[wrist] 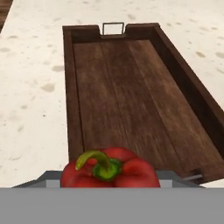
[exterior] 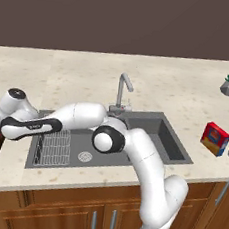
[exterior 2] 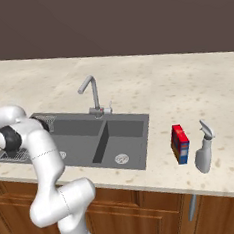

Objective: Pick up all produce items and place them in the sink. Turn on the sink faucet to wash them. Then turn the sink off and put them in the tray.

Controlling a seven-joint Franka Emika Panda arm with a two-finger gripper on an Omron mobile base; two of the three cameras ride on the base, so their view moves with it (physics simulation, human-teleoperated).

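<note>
We're out at the left of the sink [exterior: 150,125], arm stretched across the wire rack [exterior: 53,148]. In the hand view our tool [wrist: 109,175] is clamped on the red pepper [wrist: 124,171], green stem up, hanging over the near end of the wooden tray [wrist: 127,105] on the worktop [wrist: 30,87]. Faucet [exterior: 122,90] stands behind.

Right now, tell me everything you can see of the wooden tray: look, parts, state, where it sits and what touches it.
The tray is a long rectangle of dark brown wood with plank grain on its floor and raised sides. A small metal wire handle stands on the far end wall, and another shows at the near end. It lies flat on the speckled cream counter, left of the sink in the left base view. Its floor is bare. A red bell pepper with a green stem hangs in my gripper over the near end; whether it touches the tray cannot be told.
</note>
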